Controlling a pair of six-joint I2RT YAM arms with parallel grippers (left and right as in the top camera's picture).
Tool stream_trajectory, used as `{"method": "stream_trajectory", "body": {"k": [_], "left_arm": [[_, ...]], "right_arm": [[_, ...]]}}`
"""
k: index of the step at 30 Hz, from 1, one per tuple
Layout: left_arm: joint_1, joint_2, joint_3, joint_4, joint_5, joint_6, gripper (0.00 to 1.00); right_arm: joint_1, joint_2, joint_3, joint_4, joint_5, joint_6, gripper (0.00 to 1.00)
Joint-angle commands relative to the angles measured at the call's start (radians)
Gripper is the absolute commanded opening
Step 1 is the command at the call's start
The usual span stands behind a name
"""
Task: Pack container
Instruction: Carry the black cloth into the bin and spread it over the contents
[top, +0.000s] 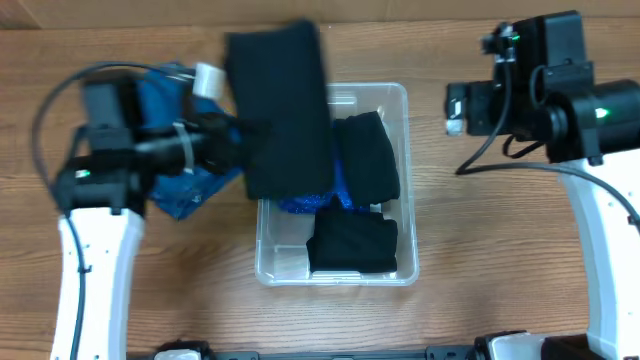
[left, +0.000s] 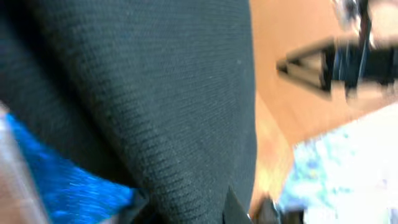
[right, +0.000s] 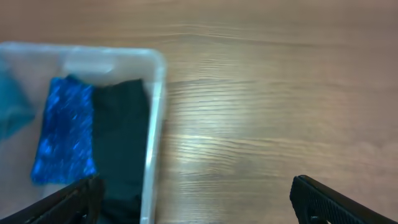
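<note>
Here, black cloth (top: 285, 110) in left tool (top: 248, 135) overhangs container (top: 405, 180), blue fabric (top: 172, 195) adj.

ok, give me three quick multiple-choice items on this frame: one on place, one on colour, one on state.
1. Where is the big black cloth? A. beside the right arm B. raised over the container's left side C. on the floor
2. Colour of the loose cloth on the table under the left arm? A. red B. blue C. white
3. The right gripper is: A. open, empty B. shut on cloth C. shut on the rim
Key: 1B, the left gripper holds it there; 2B, plainly blue; 3A, fingers apart, only table between.
</note>
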Motion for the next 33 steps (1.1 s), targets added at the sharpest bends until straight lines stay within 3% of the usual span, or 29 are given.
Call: {"method": "stream_trajectory", "body": {"k": [1,4,9,10,15,20,24,33], "left_arm": [[-0.160,0.050,0.034,-0.102,-0.134,0.220,0.04],[-0.233,0.097,0.036,-0.220,-0.230,0.467,0.04],[-0.244,0.162,0.108,-0.335,-0.429,0.674,0.04],[-0.274,0.189,0.157,-0.344,-0.534,0.717,0.04],[-0.410,0.243,0.215,-0.361,-0.551,0.846,0.04],[-0.555,0.278,0.215,-0.549,-0.579,1.016,0.04],[-0.570,0.278,0.215,-0.599,-0.633,1.025,0.04],[-0.572,0.390,0.214,-0.628,-0.588,0.991,0.04]], "right_arm": [[-0.114,-0.013,0.005,-0.016,-0.009,0.076,1.00],[-0.194,-0.013,0.005,-0.023,-0.058,0.076,1.00],[-0.207,-0.013,0.005,-0.023,-0.057,0.072,1.00],[-0.207,-0.013,0.005,-0.023,-0.056,0.072,1.00],[-0.208,-0.013,0.005,-0.022,-0.053,0.072,1.00],[-0.208,-0.013,0.005,-0.022,-0.053,0.068,1.00],[-0.208,-0.013,0.005,-0.022,-0.053,0.068,1.00],[-0.208,-0.013,0.004,-0.023,-0.053,0.068,1.00]]}}
